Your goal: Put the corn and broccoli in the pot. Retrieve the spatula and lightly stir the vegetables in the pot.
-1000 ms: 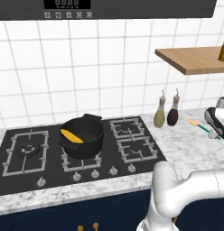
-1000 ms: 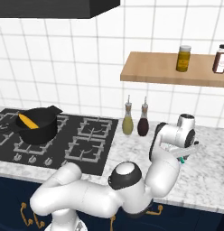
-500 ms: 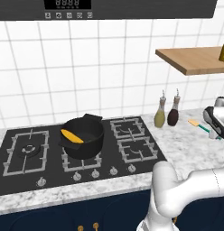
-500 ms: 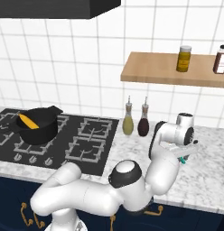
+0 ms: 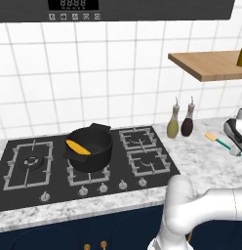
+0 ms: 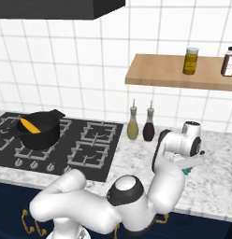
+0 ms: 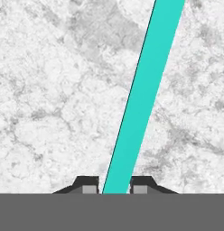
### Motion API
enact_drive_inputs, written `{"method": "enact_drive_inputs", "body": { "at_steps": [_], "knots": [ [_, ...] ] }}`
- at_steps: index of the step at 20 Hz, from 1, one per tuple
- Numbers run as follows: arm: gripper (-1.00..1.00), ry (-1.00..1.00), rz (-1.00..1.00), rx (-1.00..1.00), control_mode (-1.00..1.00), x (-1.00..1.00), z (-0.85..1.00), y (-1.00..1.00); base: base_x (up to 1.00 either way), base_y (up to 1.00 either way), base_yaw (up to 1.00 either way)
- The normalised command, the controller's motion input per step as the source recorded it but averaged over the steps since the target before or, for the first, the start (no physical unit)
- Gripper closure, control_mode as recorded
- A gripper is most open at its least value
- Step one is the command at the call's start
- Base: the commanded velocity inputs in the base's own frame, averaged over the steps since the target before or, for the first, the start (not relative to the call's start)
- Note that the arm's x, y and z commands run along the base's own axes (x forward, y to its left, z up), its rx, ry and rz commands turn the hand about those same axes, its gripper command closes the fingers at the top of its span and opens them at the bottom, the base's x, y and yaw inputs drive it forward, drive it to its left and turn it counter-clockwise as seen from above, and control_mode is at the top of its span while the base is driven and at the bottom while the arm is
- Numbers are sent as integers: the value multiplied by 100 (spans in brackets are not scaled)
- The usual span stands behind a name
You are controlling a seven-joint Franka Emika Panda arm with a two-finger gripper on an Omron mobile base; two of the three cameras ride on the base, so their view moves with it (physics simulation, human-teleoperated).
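Your gripper [image 7: 114, 189] is pinching the teal handle of the spatula [image 7: 143, 97], which lies flat on the marble counter [image 7: 50, 103] right of the stove. It looks light, stiff and smooth, so it can turn between the fingertips [image 7: 89, 187]; a hold nearer the handle's middle seems safer.

Teal spatula handle [image 7: 143, 94], grey-veined white marble counter [image 7: 55, 99]

A kitchen: gas hob [image 5: 89, 158], tiled wall [image 5: 118, 73], marble counter [image 6: 216, 182].

The marble counter [image 5: 201, 161] carries the spatula [image 5: 218, 142] and two bottles [image 5: 180, 119] beside the stove [image 5: 84, 161].
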Motion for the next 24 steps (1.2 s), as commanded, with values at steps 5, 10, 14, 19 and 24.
{"method": "enact_drive_inputs", "body": {
  "at_steps": [5, 10, 14, 19, 24],
  "knots": [
    [100, -10, 0, 0, -100, -51, 26, 2, 0, 0, 0],
    [100, -8, -1, 4, -100, -53, 47, 43, 0, 0, 0],
    [100, 2, 0, 11, -100, -16, 80, 88, 0, 0, 0],
    [100, 15, -1, 30, -100, -11, 74, 76, 0, 0, 0],
    [100, 14, -13, 40, -100, -24, 53, 62, 0, 0, 0]
  ]
}}
